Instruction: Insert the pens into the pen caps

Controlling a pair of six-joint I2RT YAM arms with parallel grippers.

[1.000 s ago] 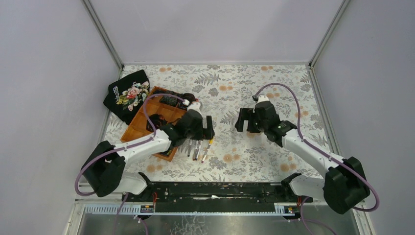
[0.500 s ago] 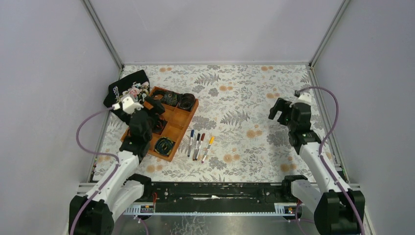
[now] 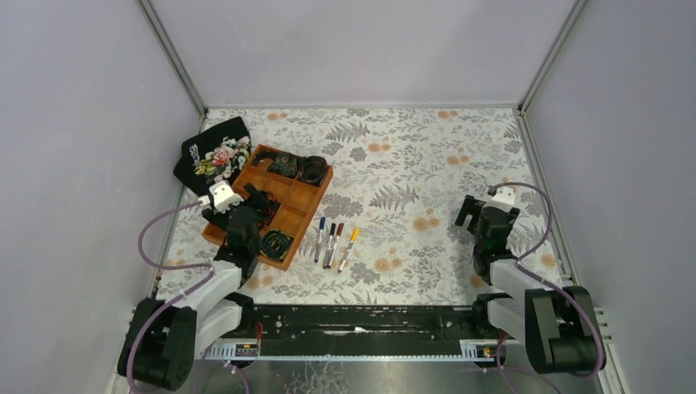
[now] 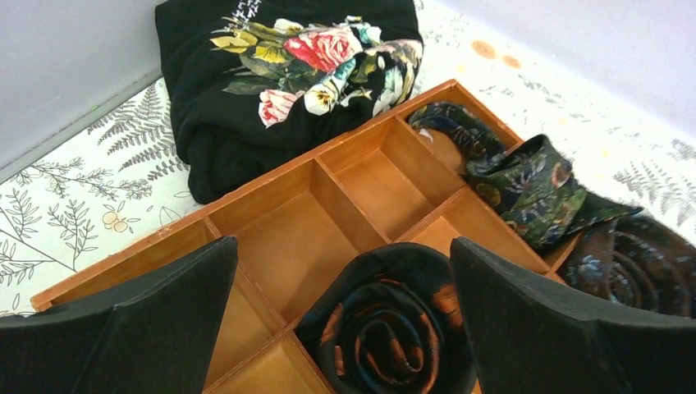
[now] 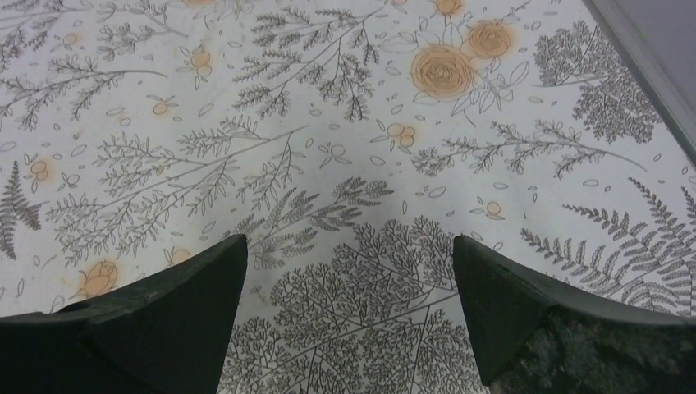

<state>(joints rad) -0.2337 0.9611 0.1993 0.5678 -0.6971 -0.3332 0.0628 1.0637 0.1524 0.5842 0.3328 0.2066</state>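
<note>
Four pens (image 3: 334, 244) lie side by side on the flowered tablecloth, just right of the wooden tray (image 3: 302, 203). Their far ends are blue, black, red and yellow. I see no loose pen caps; whether those coloured ends are caps I cannot tell. My left gripper (image 3: 261, 205) is open and empty above the tray, left of the pens. In the left wrist view the left gripper (image 4: 343, 246) hangs over a rolled dark tie (image 4: 394, 328). My right gripper (image 3: 474, 212) is open and empty over bare cloth, far right of the pens; it also shows in the right wrist view (image 5: 349, 242).
The tray's rim (image 4: 271, 185) encloses several compartments, some holding rolled ties (image 4: 533, 185). A black cloth with embroidered flowers (image 3: 215, 156) lies behind the tray at the far left. Grey walls close the table on three sides.
Both arms have pulled back towards their bases. The left gripper went from over the pens to over the tray. The right gripper swung right. The pens have not moved.
</note>
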